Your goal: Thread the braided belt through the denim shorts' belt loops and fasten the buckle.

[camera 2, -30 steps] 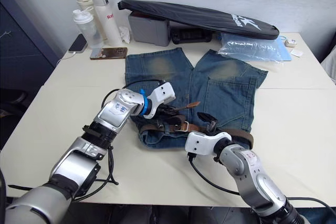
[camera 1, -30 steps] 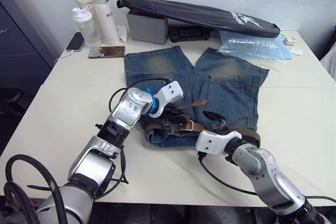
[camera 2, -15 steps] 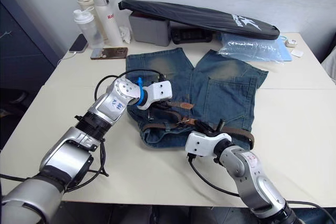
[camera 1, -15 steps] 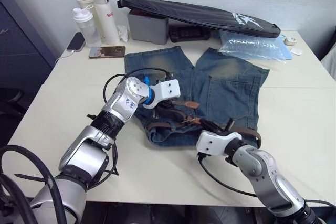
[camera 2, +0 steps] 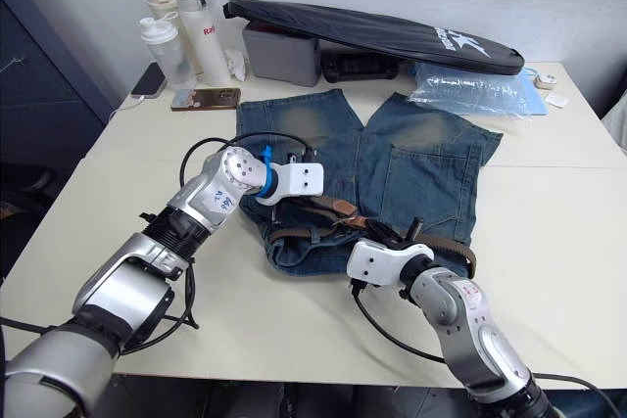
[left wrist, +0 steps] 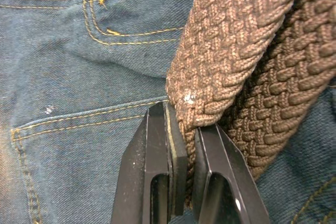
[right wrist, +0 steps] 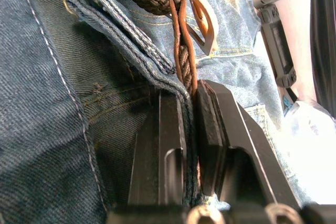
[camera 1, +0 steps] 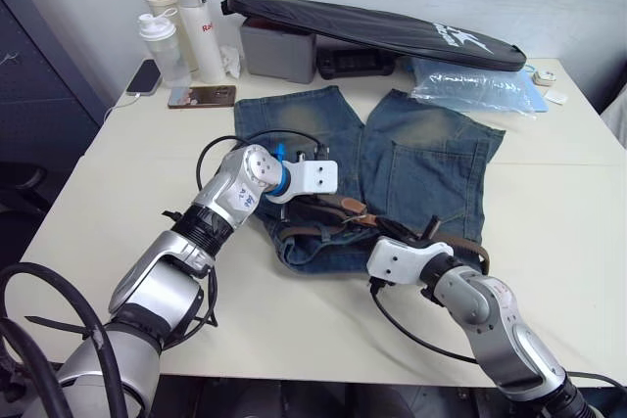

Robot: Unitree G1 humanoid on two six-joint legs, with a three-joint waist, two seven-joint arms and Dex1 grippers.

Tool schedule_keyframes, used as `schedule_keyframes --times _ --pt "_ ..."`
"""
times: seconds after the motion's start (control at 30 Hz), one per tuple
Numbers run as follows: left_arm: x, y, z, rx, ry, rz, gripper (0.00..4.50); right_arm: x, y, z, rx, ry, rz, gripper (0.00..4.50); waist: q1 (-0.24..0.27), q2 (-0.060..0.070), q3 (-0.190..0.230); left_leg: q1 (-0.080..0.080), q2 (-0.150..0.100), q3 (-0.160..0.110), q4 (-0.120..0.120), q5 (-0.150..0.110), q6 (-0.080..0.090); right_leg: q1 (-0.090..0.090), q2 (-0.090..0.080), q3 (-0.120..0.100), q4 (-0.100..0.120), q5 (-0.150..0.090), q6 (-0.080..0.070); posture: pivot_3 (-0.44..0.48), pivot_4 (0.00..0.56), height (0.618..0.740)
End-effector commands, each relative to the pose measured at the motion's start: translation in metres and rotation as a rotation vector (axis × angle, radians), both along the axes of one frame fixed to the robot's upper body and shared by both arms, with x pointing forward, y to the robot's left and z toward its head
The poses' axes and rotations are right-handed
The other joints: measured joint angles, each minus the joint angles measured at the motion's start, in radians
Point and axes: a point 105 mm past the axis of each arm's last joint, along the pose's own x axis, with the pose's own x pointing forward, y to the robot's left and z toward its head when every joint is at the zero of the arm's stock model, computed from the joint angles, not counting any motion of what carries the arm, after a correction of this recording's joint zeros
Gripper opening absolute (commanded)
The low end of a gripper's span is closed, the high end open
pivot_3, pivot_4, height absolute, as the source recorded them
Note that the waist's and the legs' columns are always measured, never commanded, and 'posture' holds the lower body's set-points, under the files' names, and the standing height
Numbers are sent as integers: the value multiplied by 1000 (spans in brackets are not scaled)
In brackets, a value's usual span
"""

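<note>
The denim shorts [camera 1: 431,159] lie flat mid-table, waistband toward me. The braided belt [camera 1: 315,233] runs along that waistband, and its tan tip [camera 1: 350,206] is lifted just above it. My left gripper [left wrist: 190,145] is shut on a doubled stretch of the belt [left wrist: 226,51] over the denim. My right gripper [right wrist: 190,129] is shut on a folded denim edge [right wrist: 131,40] at the waistband, with a belt strand lying against one finger. A tan-edged metal frame [right wrist: 206,24], perhaps the buckle, sits just beyond those fingers. From the head, the right gripper [camera 1: 402,232] sits at the waistband's middle.
Several bottles [camera 1: 162,46], a phone [camera 1: 200,96], a grey box [camera 1: 277,51], a long black bag [camera 1: 372,26] and a clear plastic bag [camera 1: 470,85] stand along the table's far side. Bare tabletop [camera 1: 118,193] lies left and right of the shorts.
My right gripper has shut on the waistband edge; a second ago it stood open. My left gripper has shifted a little and turned, still holding the belt.
</note>
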Motion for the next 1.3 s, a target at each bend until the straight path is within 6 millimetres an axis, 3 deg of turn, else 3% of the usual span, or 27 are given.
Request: schedule_keyframes --times 0.03,0.5,1.3 --pt "3 -1 18 4 -43 -10 0 3 -6 14 -6 -62 -34 53 0 0 0 0 0 0 0 0 0 0 0 0 0 0 0 0 150 740" --pt "-5 -11 24 -80 19 -43 0 8 -16 12 -12 -78 -99 53 0 0 0 0 0 0 1 0 0 0 0 0 1 0 0 0 150 740" --pt "-4 11 19 -3 75 25 0 8 -18 10 -29 -79 -107 53 -1 1 0 0 0 0 1 0 0 0 0 0 3 0 0 0 150 740"
